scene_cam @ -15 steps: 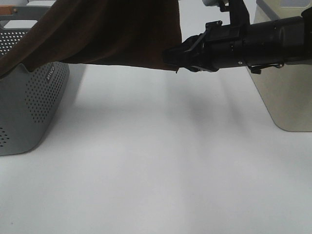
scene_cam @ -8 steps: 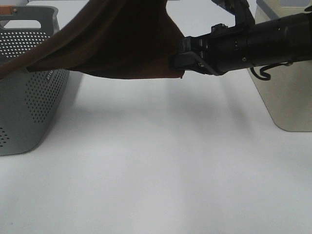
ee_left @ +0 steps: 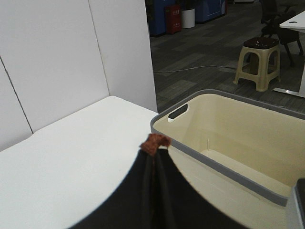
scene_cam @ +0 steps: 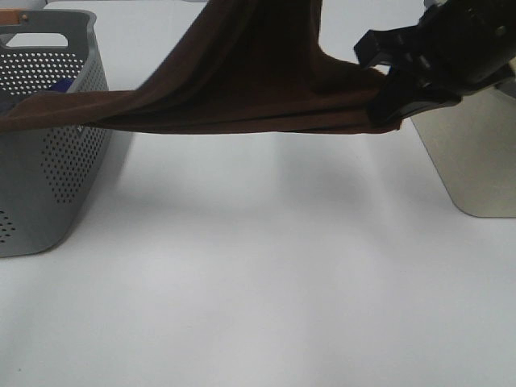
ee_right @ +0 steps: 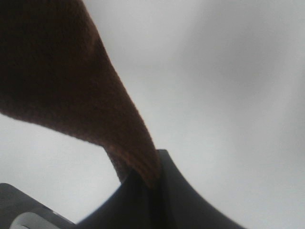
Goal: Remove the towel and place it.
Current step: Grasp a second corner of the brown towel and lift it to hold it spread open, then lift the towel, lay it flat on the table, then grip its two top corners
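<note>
The towel, dark brown plush with a fine nap, hangs above the smooth white table as a taut, folded band. Its long axis runs from the perforated grey basket at nine o'clock to the right gripper at two o'clock, whose jaws are clamped on its edge. The left gripper pinches a bunched corner tight, near the cream bin.

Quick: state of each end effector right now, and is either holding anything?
Left end effector: closed, pinching a bunched bit of the towel.
Right end effector: closed, gripping the towel's edge.
</note>
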### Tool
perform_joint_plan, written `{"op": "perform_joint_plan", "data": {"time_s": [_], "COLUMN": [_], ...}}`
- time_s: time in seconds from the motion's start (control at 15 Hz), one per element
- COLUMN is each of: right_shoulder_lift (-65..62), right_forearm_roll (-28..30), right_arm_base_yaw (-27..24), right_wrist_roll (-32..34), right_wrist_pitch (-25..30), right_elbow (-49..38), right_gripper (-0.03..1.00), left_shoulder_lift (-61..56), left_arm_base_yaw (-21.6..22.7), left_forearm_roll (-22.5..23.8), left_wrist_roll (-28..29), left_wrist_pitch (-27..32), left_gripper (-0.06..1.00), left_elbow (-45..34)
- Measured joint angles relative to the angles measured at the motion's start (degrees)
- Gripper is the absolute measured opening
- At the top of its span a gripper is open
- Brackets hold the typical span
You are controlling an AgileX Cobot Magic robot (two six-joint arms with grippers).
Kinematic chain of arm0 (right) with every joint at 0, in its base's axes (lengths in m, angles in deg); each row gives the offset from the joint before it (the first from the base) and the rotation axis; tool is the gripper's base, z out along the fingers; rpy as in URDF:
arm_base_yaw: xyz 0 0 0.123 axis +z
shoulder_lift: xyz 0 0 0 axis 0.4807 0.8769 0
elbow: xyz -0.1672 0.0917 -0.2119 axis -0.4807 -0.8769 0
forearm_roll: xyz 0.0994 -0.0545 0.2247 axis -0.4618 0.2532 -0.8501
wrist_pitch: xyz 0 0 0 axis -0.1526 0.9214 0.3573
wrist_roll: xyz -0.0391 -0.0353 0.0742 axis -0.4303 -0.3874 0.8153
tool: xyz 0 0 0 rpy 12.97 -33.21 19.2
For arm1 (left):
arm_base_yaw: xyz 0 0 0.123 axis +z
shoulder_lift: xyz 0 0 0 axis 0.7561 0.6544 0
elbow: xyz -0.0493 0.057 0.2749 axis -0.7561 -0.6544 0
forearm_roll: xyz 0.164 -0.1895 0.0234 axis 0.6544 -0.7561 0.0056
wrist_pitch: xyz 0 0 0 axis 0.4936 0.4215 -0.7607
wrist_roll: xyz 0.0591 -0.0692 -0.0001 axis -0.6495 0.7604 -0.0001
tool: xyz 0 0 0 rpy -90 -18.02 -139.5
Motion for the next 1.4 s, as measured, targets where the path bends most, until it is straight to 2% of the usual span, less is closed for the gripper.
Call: {"op": "perform_joint_plan", "data": {"time_s": [0.07,0.13,0.27,0.6,0.8,1.0,1.07,1.13,1.2,1.4], "right_shoulder_lift": [-2.1,-6.7,-10.5,-14.8,-15.0,-15.0,-15.0,-14.9,-14.3,-9.7], "right_forearm_roll": [4.8,12.8,17.2,18.2,16.9,14.7,14.7,15.0,15.0,15.7], "right_arm_base_yaw": [0.0,0.0,0.0,0.0,0.0,0.0,0.0,0.0,0.0,0.0], "right_wrist_roll": [4.0,10.4,12.5,12.9,12.8,12.4,12.4,12.3,12.3,11.3], "right_wrist_pitch": [2.9,7.4,11.1,13.1,14.1,14.4,14.3,14.2,13.9,13.1], "right_elbow": [2.2,6.4,11.2,22.9,26.8,27.0,27.0,27.0,27.0,27.0], "right_gripper": [0.00,0.00,0.00,0.00,0.00,0.00,0.00,0.00,0.00,0.00], "left_shoulder_lift": [-0.5,-3.0,-6.6,-15.0,-18.4,-18.6,-18.2,-17.2,-16.3,-12.2], "left_arm_base_yaw": [0.0,0.0,0.0,0.0,0.2,3.2,5.4,10.1,11.7,12.4], "left_forearm_roll": [-0.4,-0.9,-0.9,-0.9,2.2,3.6,3.6,3.7,3.6,4.8], "left_wrist_roll": [0.0,0.0,0.0,0.0,0.0,0.1,1.0,3.9,4.6,5.2], "left_wrist_pitch": [0.2,-0.2,-1.7,-2.0,-1.5,3.4,6.6,11.2,12.6,13.3], "left_gripper": [0.00,0.00,0.00,0.00,0.00,0.00,0.00,0.00,0.00,0.00], "left_elbow": [0.0,0.0,0.0,0.0,0.0,0.0,0.0,0.0,0.0,0.0]}}
